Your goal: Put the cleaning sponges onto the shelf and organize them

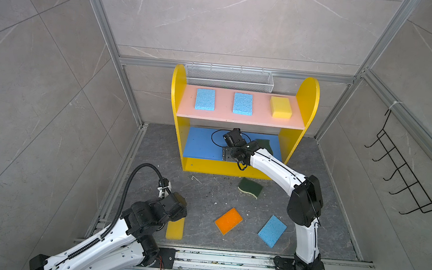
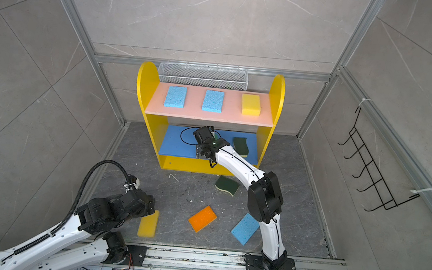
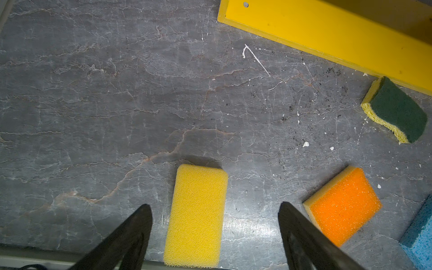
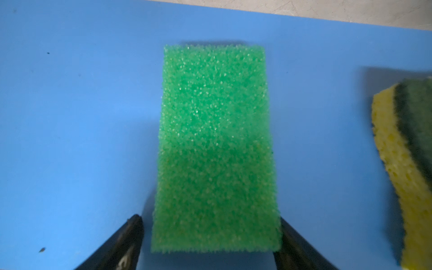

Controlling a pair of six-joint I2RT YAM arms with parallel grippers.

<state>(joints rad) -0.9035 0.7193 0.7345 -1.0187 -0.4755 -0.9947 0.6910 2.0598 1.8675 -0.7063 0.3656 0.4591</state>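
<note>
right gripper (image 4: 209, 219) wide, astride green sponge (image 4: 215, 140) lying mid blue board (image 4: 70, 117); left gripper (image 3: 215, 205) wide, above yellow sponge (image 3: 197, 217).

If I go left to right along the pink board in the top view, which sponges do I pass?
Left blue sponge → middle blue sponge → yellow sponge.

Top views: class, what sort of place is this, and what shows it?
Probably a robot test cell, not a home: tile-look wall panels in an aluminium frame, a robot arm bolted to a floor rail, and a toy-bright shelf.
</note>
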